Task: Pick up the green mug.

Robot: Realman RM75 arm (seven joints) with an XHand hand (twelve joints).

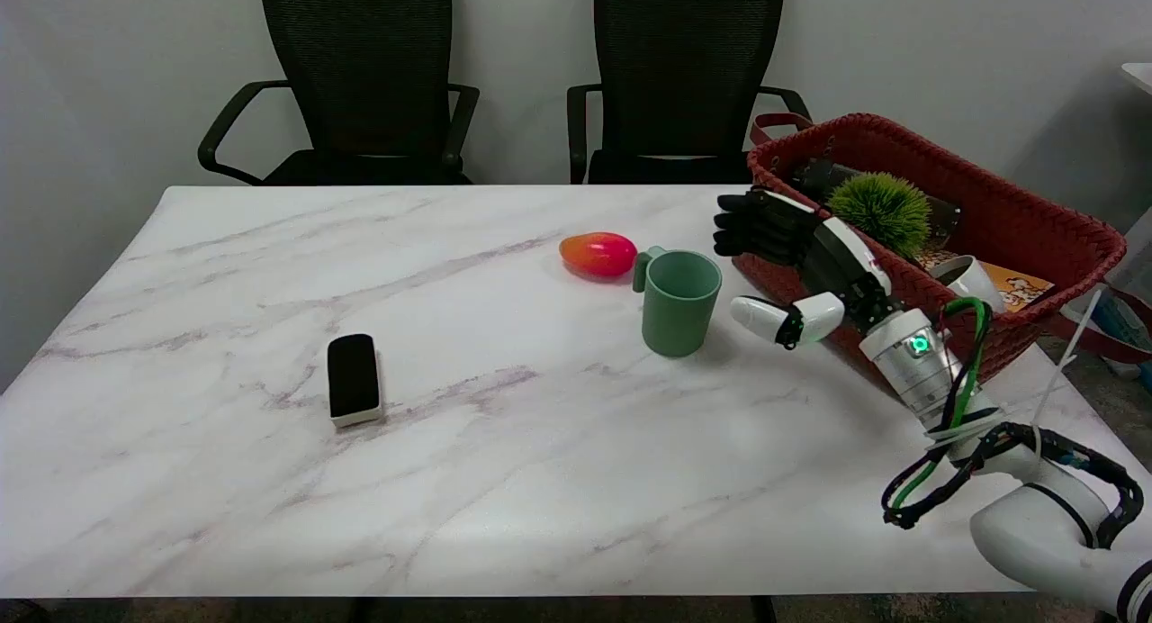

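The green mug (680, 301) stands upright on the marble table (504, 443), its handle turned to the far left. My right hand (796, 267) hovers just to the mug's right, a small gap away. Its black fingers (751, 227) are close together above, and the white thumb (765, 319) reaches toward the mug lower down. Nothing is in the hand.
A red-orange mango-like fruit (598, 253) lies right behind the mug's handle. A black and white eraser (353, 379) lies at the table's left middle. A red woven basket (990, 200) holding a green spiky ball, a white cup and a booklet stands behind my hand.
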